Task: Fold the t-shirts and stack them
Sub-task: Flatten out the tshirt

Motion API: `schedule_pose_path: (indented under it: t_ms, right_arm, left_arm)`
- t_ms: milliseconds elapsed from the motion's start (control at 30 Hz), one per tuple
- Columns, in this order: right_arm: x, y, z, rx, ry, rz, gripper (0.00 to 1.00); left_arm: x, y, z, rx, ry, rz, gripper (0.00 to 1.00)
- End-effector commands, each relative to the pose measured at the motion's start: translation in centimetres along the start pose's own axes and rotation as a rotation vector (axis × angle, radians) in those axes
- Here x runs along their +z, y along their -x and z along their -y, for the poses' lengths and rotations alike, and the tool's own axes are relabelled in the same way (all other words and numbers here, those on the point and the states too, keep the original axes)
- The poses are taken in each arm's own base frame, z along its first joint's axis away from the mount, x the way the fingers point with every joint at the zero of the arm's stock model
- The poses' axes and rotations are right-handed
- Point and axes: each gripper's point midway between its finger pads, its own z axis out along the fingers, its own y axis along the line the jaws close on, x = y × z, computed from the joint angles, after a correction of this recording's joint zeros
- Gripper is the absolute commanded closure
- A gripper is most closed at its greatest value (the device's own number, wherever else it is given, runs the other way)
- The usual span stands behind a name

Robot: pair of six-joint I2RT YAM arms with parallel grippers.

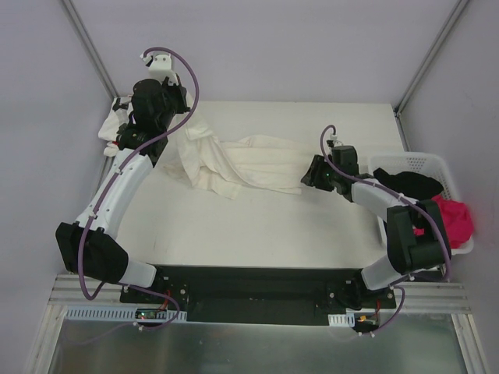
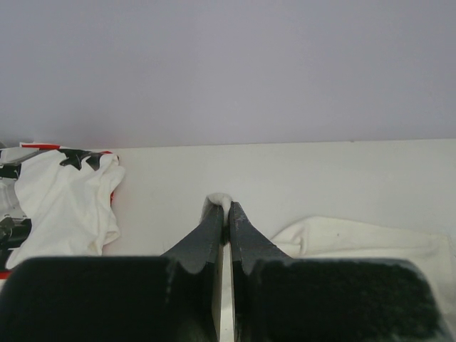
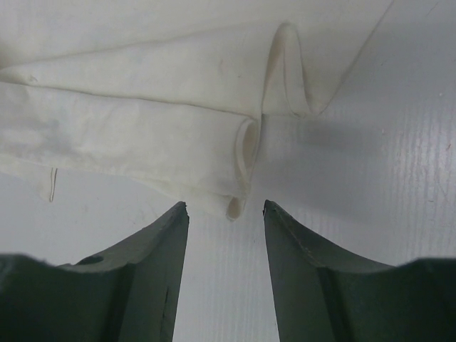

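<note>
Shirt (image 3: 142, 135), seemingly just ahead of right claw (image 3: 226, 206)

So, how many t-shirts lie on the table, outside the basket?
2. The cream t-shirt stretches across the middle; the star-print t-shirt is bunched at the far left edge. The left arm may hide another there.

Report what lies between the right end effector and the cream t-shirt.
Nothing but a sliver of bare table; the open right end effector sits just short of the folded hem of the cream t-shirt. The right wrist view shows it.
</note>
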Motion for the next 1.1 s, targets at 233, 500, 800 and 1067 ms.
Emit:
schedule_pose_path:
  t_ms: [233,500,800,1067]
  right_arm:
    - [2.3,0.8,-0.8,0.025,0.055,0.023,0.51]
    - [3.1,0.3,-0.8,0.038,0.067,0.008,0.52]
    - [3.9,0.2,-0.9,0.050,0.080,0.006,0.55]
    - [4.2,0.1,-1.0,0.058,0.087,0.001,0.71]
  left_arm:
    - [-0.6,2.8,0.0,0.023,0.013,0.073,1.00]
    - [-0.5,3.0,-0.1,0.029,0.017,0.076,1.00]
    - [-0.4,2.9,-0.1,0.033,0.019,0.072,1.00]
    - [-0.1,2.7,-0.2,0.036,0.025,0.065,1.00]
